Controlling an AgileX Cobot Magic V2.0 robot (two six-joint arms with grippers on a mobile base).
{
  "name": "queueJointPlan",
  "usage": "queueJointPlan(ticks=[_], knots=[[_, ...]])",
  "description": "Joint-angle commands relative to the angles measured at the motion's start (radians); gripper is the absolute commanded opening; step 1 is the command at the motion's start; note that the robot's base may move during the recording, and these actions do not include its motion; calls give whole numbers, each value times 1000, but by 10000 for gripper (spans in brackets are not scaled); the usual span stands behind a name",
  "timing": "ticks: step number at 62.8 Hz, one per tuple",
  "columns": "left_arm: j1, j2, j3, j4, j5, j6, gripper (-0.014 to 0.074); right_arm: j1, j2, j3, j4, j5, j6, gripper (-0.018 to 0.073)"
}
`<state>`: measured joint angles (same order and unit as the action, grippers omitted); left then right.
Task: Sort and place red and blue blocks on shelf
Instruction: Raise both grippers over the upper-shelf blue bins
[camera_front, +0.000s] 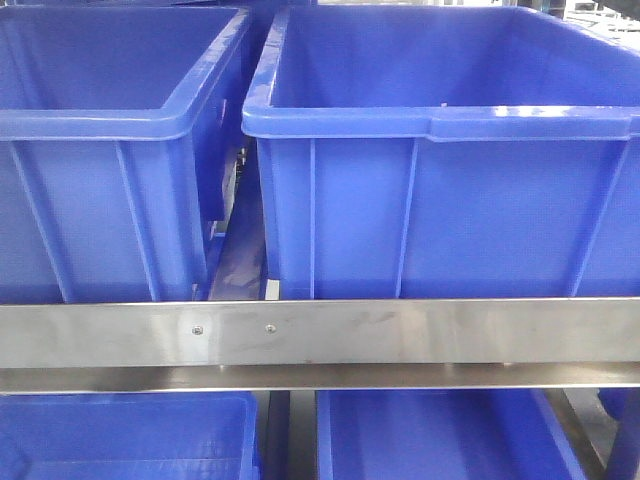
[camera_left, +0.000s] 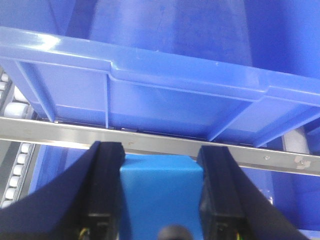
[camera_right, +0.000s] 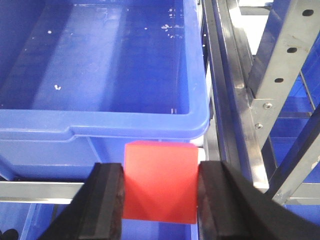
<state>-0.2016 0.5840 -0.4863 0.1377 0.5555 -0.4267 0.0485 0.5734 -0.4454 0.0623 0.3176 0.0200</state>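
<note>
Our left gripper (camera_left: 161, 161) clamped on blue block (camera_left: 160, 200) at shelf rail (camera_left: 50, 131), right gripper (camera_right: 160, 174) on red block (camera_right: 159, 192) below bin rim (camera_right: 100, 125)

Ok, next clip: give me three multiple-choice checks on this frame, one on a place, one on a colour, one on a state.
1. Where is the red block?
A. inside the blue bin
B. held in the right hand
C. held in the left hand

2. What colour is the block in the left hand?
A. red
B. green
C. blue

3. What state is the left hand in?
A. shut on a block
B. open and empty
C. out of view

Answers:
1 B, the right hand's fingers flank it in front of the blue bin's rim.
2 C, the blue block sits between the left hand's fingers.
3 A, both fingers press against that block's sides.
</note>
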Motion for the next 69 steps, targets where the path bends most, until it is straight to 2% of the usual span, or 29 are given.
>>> queueJointPlan(ticks=[1,69], knots=[[2,5,-31,3,-73,-2,125,-4,6,-29,-8,-78,-5,49],[2,5,-31,3,-73,-2,125,-4,6,-29,-8,-78,-5,49]])
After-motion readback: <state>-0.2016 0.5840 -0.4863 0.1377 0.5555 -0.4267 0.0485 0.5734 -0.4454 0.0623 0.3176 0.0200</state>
